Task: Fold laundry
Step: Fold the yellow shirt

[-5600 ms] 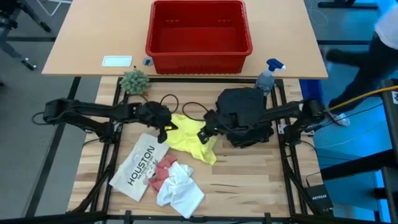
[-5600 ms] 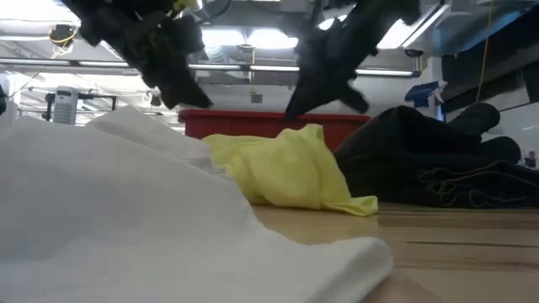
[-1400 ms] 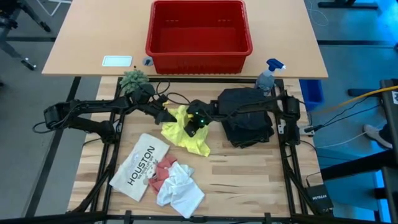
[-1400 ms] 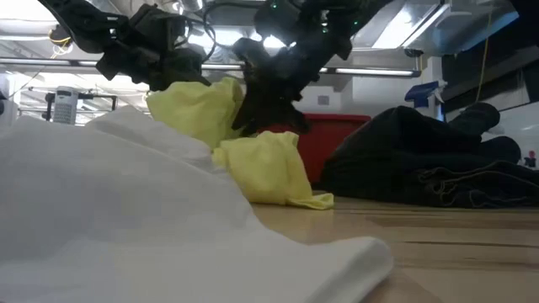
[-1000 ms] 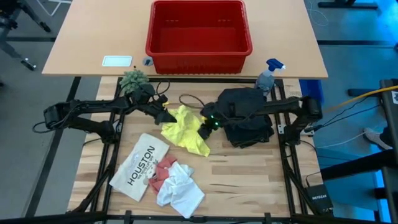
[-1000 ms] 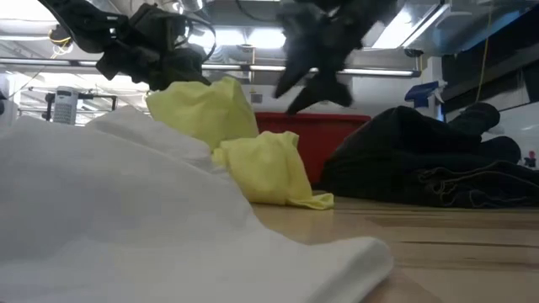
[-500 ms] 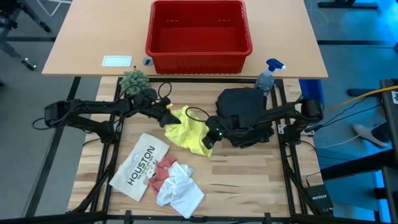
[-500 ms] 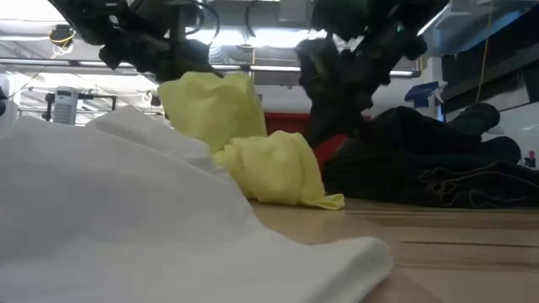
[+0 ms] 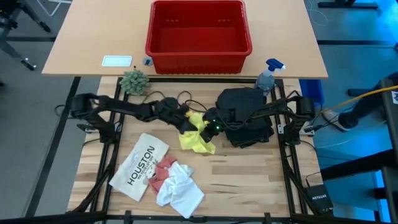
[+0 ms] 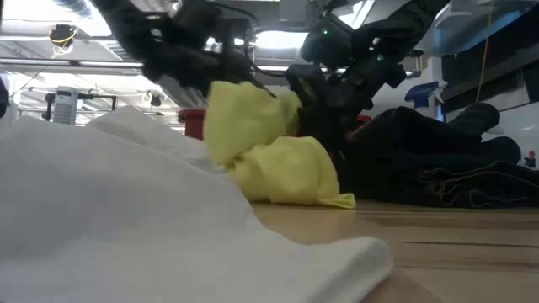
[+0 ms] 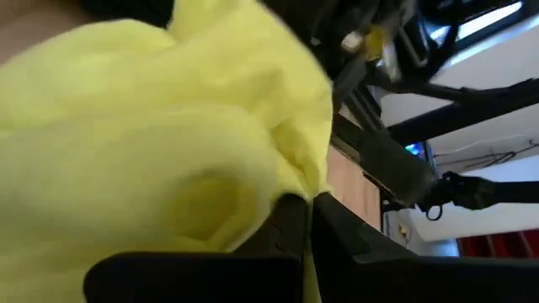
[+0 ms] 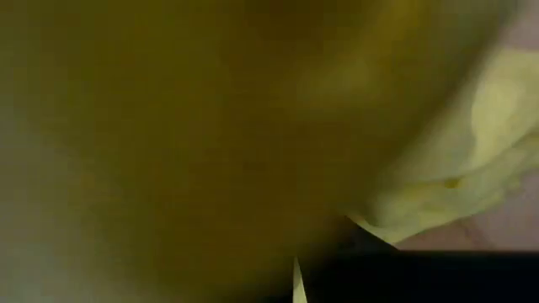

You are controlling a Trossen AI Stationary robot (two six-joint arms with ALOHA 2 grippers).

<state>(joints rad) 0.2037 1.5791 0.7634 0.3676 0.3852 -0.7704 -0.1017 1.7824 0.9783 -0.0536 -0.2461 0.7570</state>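
The left gripper [image 9: 185, 122] is closed tightly on the yellow T-shirt [image 9: 197, 138], holding one bunch of it lifted above the counter [image 9: 249, 180]. The right gripper [image 9: 211, 128] is now also closed on the same T-shirt, on the side that lies next to the dark trousers [image 9: 245, 115]. One second ago this gripper was half open and hanging above the cloth; it has since come down and shut, and the left gripper has moved from the left part of the counter toward the middle. So now both grippers meet at the T-shirt, very near each other.

In the low view the T-shirt [image 10: 265, 147] is a crumpled lump, the upper part raised between the two arms and the lower part resting on the wood. The right wrist view is almost filled with yellow cloth, so I judge the grip is real there.

For the task this means that the garment is held at two places, which is needed to pull it flat. But the two holds are close together, so the arms will probably have to move apart to stretch it. No fold is made yet.

The trousers stay in a heap at the right. The pink cloth [image 9: 163, 168] and the white cloth [image 9: 180, 190] lie untouched near the front, beside the flat HOUSTON item [image 9: 140, 166]. The red basket [image 9: 198, 34] stands behind.
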